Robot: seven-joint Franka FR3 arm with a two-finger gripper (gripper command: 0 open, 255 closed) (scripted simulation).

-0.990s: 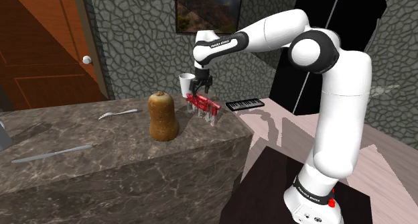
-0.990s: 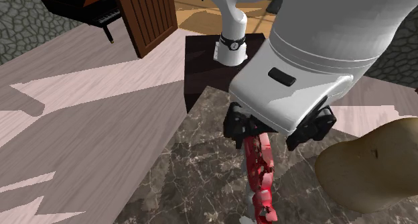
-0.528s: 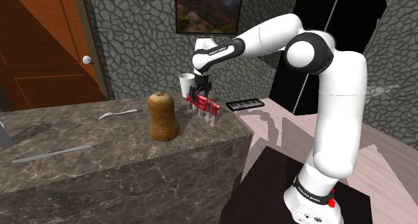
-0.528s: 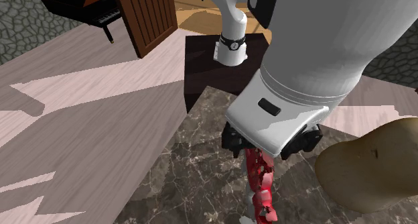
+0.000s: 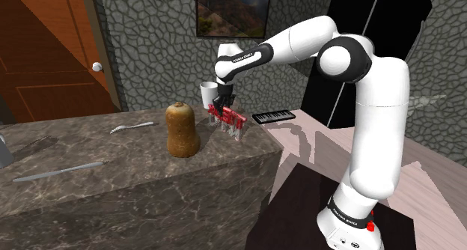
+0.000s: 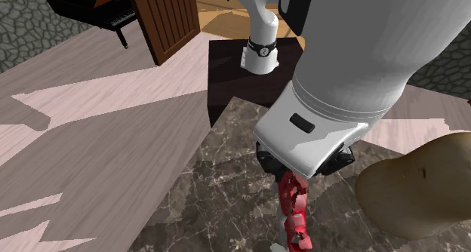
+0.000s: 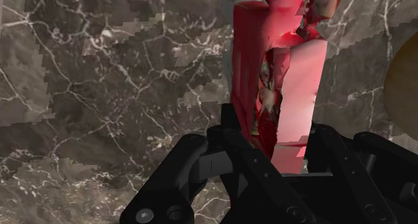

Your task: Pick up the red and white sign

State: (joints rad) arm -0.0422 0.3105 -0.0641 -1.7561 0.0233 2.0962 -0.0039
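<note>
The red and white sign [image 5: 232, 120] lies on the dark marble counter [image 5: 112, 159] near its corner at the shoulder view's right. My black gripper [image 5: 221, 106] comes down on the sign's end nearest the white cup. In the wrist view my gripper [image 7: 276, 155] is shut on the sign [image 7: 285, 95], with a finger [image 7: 231, 145] pressed against each of its sides. From the second exterior view the white hand covers the gripper [image 6: 291, 179], and the sign [image 6: 296, 216] stretches away from it over the counter [image 6: 219, 190].
A brown squash [image 5: 182, 130] stands on the counter close to the sign, also seen as the squash [image 6: 419, 190]. A white cup [image 5: 209, 93] is just behind the gripper. A fork [image 5: 131, 126] and a knife [image 5: 58, 172] lie farther along. A small keyboard [image 5: 273, 116] sits beyond the counter's edge.
The hand has come down onto the sign's end and the fingers, which stood apart a second ago, have closed on it. The sign has not shifted.
</note>
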